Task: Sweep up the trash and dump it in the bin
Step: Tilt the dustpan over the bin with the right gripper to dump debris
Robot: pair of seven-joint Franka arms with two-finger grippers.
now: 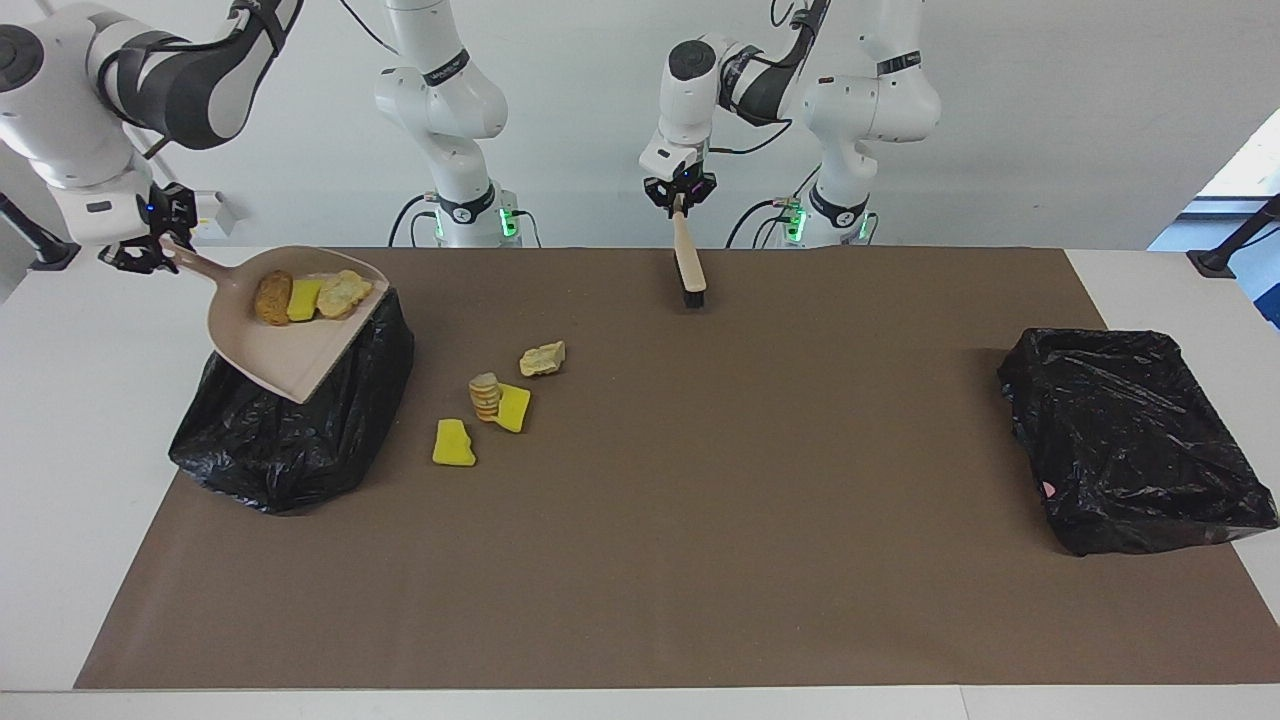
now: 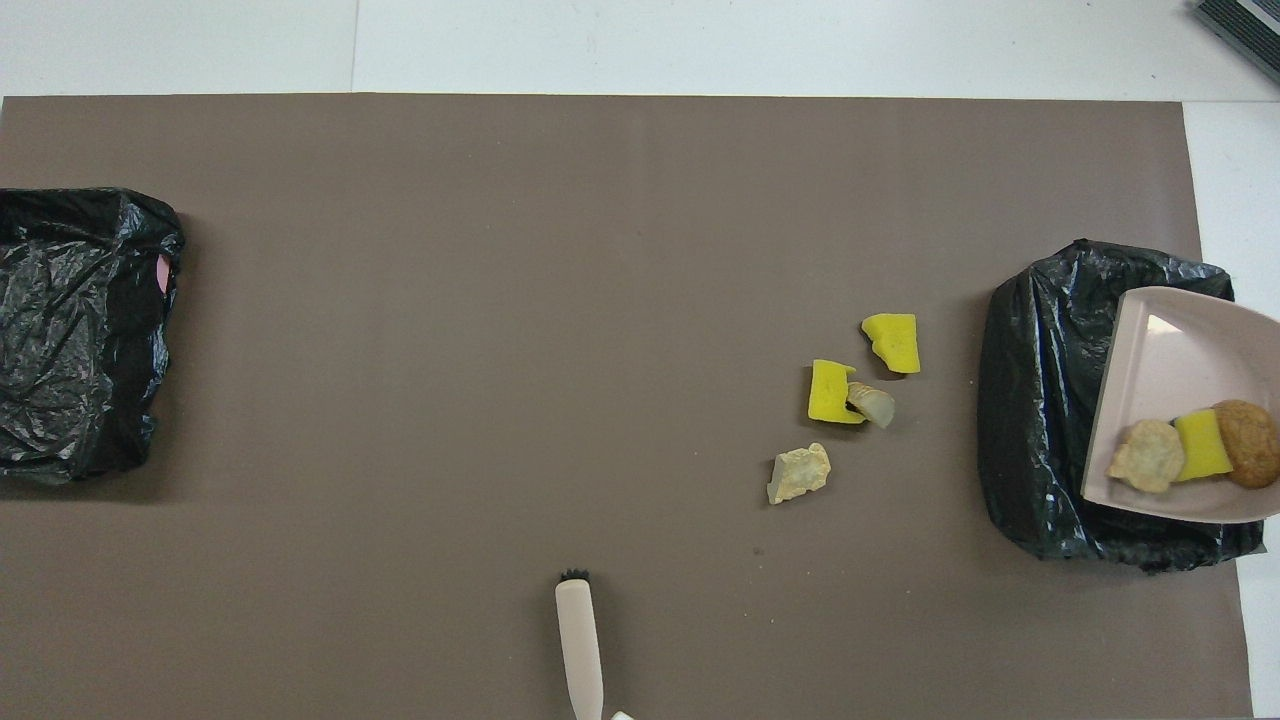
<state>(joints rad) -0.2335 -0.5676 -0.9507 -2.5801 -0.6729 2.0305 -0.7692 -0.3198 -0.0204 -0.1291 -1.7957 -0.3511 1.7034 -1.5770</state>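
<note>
My right gripper (image 1: pixel 140 252) is shut on the handle of the beige dustpan (image 1: pixel 290 350), which it holds tilted in the air over the black-bagged bin (image 1: pixel 290 440) at the right arm's end of the table. In the pan lie a brown lump (image 1: pixel 271 297), a yellow sponge chunk (image 1: pixel 304 298) and a beige lump (image 1: pixel 343 293). Several more scraps of trash lie on the mat beside the bin: yellow sponge (image 1: pixel 453 443), a tan stack (image 1: pixel 485 396) and a beige lump (image 1: pixel 543 358). Raised over the mat's edge by the robots, my left gripper (image 1: pixel 680 197) is shut on the brush (image 1: pixel 688 265), bristles down.
A second black-bagged bin (image 1: pixel 1130 440) sits at the left arm's end of the table. The brown mat (image 1: pixel 700 520) covers most of the white table. From overhead, the dustpan (image 2: pixel 1170 360) covers part of the bin (image 2: pixel 1040 400), and the brush (image 2: pixel 580 640) shows at the bottom edge.
</note>
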